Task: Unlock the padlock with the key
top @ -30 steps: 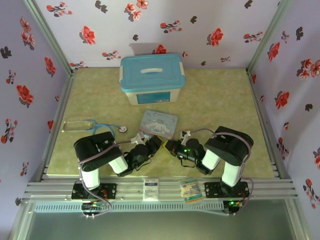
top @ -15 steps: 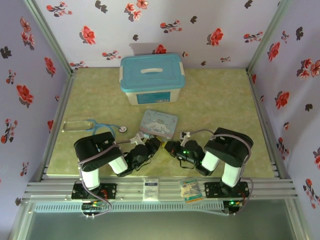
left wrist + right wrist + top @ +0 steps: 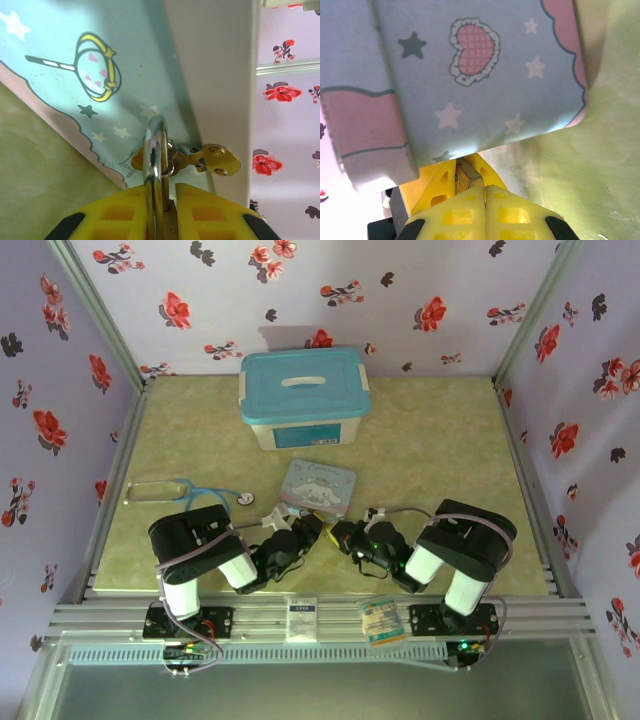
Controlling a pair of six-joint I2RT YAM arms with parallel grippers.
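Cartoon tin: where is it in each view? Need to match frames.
Top external: cartoon tin at picture centre, on the near side of the blue-lidded box.
Left wrist: upper left, pale blue lid with a yellow-ringed drawing.
Right wrist: top, heart and stars print.
Shared landmark: green table surface beside the tin.

**Nothing legible**

A white sticker [image 3: 301,617] and a coloured sticker [image 3: 379,620] on the rail [image 3: 540,614] at the near edge of the table [image 3: 430,440] carry print too small to read. Any lettering on the cartoon tin [image 3: 318,486] is too small to tell.
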